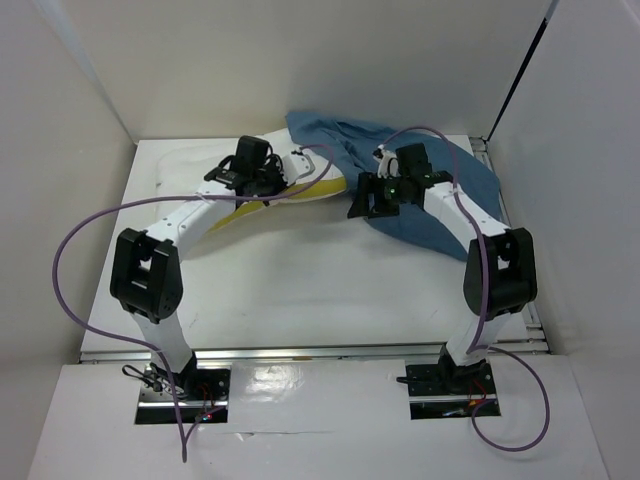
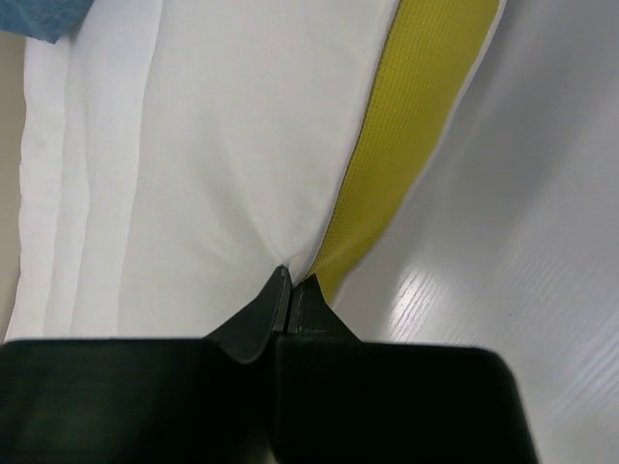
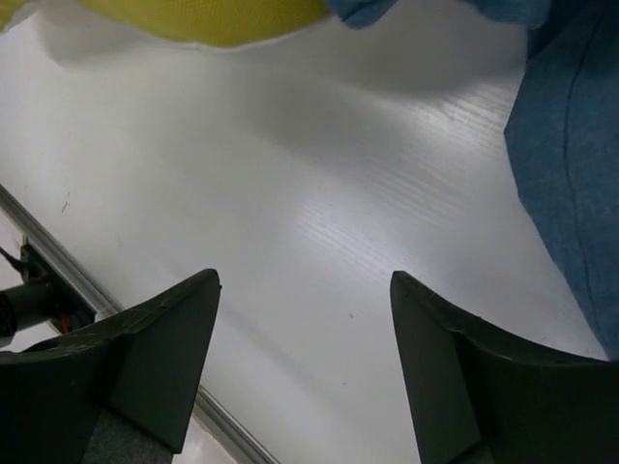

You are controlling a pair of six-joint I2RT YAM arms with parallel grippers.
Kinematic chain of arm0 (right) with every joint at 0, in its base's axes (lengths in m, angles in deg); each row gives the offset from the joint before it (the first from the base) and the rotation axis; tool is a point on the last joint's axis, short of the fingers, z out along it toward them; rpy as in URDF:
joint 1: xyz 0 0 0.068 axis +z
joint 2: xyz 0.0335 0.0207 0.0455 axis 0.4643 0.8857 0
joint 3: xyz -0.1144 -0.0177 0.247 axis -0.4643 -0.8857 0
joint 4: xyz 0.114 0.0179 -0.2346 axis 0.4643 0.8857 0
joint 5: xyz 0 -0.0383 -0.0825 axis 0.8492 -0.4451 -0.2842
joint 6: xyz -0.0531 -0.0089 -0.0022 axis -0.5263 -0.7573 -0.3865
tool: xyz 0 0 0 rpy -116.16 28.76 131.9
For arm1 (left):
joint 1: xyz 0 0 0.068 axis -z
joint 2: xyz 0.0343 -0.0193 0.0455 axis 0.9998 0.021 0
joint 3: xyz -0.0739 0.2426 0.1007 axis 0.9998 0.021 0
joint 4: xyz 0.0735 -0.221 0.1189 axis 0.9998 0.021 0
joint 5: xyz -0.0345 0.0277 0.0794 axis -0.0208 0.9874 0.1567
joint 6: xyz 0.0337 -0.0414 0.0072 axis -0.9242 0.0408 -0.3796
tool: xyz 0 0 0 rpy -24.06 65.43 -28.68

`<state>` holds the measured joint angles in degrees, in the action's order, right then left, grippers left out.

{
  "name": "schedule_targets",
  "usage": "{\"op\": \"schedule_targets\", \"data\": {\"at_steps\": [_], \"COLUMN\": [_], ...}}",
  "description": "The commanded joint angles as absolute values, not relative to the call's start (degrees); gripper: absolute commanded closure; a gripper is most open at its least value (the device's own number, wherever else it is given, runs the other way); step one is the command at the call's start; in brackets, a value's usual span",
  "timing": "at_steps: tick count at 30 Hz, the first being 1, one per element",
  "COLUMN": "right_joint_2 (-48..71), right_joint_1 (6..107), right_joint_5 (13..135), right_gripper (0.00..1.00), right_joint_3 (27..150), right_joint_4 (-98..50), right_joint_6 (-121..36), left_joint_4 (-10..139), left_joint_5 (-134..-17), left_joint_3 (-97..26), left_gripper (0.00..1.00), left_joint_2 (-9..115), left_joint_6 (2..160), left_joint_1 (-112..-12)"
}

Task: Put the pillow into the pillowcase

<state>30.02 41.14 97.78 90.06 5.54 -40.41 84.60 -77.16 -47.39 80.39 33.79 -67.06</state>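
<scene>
- Step in hand: grasping. The left end effector is clenched on the edge of the pillow. It pinches the cloth where the white face meets the yellow band, and the fabric puckers at the tips.
- Right end effector: released, jaws wide apart above the bare table, nothing between them. The pillowcase lies just beside it.
- Location: the pillow rests on the table at the far side, left of centre, beneath the left arm. The pillowcase lies at the far right, one end meeting the pillow's far end; whether it overlaps there cannot be told. The pillow appears to be wholly outside the case.
- Next move, as a judgement: the right end effector must lift one layer of the case's open hem to form a mouth, and the left can then feed the pinched edge toward it. Which edge of the case is open cannot be told.
- Appearance: pillow white and soft, with a yellow mesh-textured band; pillowcase dusty blue, thin, wrinkled.
</scene>
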Motion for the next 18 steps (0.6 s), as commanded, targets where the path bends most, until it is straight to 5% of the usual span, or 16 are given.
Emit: {"op": "schedule_targets", "data": {"at_steps": [1, 18], "right_joint_2": [26.44, 31.37], "right_joint_1": [40.76, 49.90], "right_joint_5": [95.41, 86.18], "right_gripper": [0.22, 0.32], "right_joint_3": [89.49, 92.40], "right_joint_4": [-2.94, -16.48], "right_joint_6": [-38.68, -44.21], "left_joint_4": [90.35, 106.61], "left_joint_5": [-81.46, -91.57], "left_joint_3": [-50.85, -71.24], "left_gripper": [1.00, 1.00], "left_joint_2": [77.34, 82.97], "left_joint_6": [35.50, 42.44], "left_joint_1": [-67.44, -71.56]}}
